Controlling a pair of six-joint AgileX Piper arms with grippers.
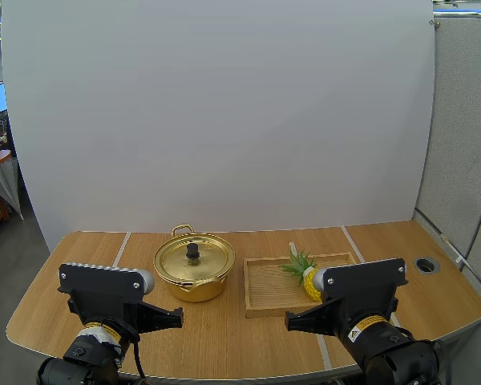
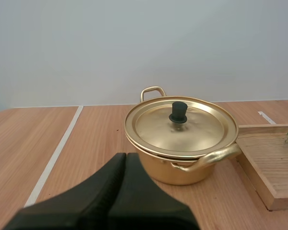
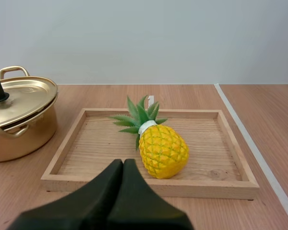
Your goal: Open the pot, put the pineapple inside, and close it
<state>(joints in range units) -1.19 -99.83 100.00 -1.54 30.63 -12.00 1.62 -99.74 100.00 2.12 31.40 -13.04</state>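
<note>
A gold pot (image 1: 194,269) (image 2: 180,143) (image 3: 17,120) stands on the table, its lid with a black knob (image 2: 178,111) in place. To its right a small yellow pineapple (image 1: 307,277) (image 3: 159,146) with green leaves lies on its side in a wooden tray (image 1: 268,289) (image 3: 77,143). My left gripper (image 1: 178,318) (image 2: 125,160) hangs shut and empty in front of the pot, short of it. My right gripper (image 1: 290,323) (image 3: 123,165) is shut on nothing, just before the tray's near rim.
The tray's edge (image 2: 269,158) sits close beside the pot's right handle. White tape lines (image 1: 120,249) cross the wooden table. A round cable hole (image 1: 426,264) lies at the far right. A white backdrop stands behind the table.
</note>
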